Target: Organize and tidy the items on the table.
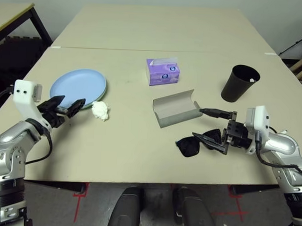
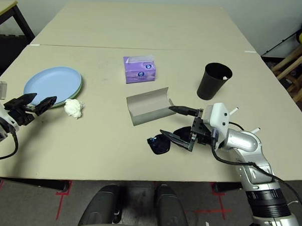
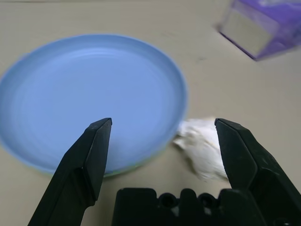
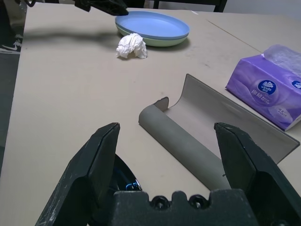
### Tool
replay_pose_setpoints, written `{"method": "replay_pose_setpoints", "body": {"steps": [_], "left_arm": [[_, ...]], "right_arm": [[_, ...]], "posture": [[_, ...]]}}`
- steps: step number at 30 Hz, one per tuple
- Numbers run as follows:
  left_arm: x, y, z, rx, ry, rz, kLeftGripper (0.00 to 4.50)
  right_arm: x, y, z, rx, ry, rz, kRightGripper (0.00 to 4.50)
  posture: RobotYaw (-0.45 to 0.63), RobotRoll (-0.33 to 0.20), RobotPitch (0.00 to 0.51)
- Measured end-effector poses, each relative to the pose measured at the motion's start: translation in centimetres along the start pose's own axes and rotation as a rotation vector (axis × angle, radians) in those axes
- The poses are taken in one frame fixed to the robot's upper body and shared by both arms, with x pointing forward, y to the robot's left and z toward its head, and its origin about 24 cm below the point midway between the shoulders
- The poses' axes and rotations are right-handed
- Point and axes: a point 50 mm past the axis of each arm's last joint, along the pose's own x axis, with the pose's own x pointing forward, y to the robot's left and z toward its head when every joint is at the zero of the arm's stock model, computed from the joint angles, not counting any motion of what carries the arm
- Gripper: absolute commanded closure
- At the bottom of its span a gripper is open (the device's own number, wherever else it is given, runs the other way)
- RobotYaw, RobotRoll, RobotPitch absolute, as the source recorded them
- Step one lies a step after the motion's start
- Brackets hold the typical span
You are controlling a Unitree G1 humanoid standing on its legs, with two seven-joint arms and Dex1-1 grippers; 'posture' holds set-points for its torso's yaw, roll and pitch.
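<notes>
- Black jaws of the left gripper (image 1: 66, 107) stand spread wide and released, gripping nothing and touching nothing; they hover above the counter (image 1: 139, 152).
- Light blue plate (image 1: 79, 86) lies just beyond the left jaws, stacked on a pale green plate (image 4: 162, 42) whose rim shows beneath it.
- Crumpled white tissue wad (image 1: 100, 110) rests on the counter just beside the plates' near rim. It lies close ahead of the left jaws, toward the counter's middle and apart from them.
- Right gripper (image 1: 213, 126) also has its jaws fully spread and released, with nothing grasped.
- Black sunglasses (image 1: 196, 143) lie on the counter directly at the right jaws; one temple arm reaches up close to the lower finger. Whether it touches cannot be told.
- Grey oblong glasses case (image 1: 177, 108) lies open on the counter just ahead of the right jaws, lid raised. The upper finger tip points at its near end.
- Black tapered cup (image 1: 240, 83) stands upright on the robot's right side, beyond the right gripper and apart from it. Something small and white shows inside its rim.
- Purple tissue pack (image 1: 163, 71) sits near the counter's middle, beyond the case.
</notes>
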Motion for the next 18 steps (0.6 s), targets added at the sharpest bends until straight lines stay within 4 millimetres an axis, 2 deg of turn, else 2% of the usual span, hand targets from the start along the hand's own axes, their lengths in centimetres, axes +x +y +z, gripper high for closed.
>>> {"method": "replay_pose_setpoints", "body": {"steps": [4,13,18], "left_arm": [[0.5,-1.0,-0.8,-0.004,0.048,-0.072,0.03],[0.9,-1.2,-0.5,0.008,0.044,-0.098,0.03],[0.9,-1.0,-0.7,0.009,0.051,-0.106,0.03]], "right_arm": [[-0.1,-0.3,-0.1,0.021,0.0,-0.023,0.0],[-0.9,-1.2,0.1,0.042,-0.007,-0.104,0.0],[-1.8,-1.0,-0.7,0.168,-0.016,-0.14,0.0]], "posture": [[0.08,0.0,0.122],[0.07,0.0,0.121],[0.07,0.0,0.123]]}}
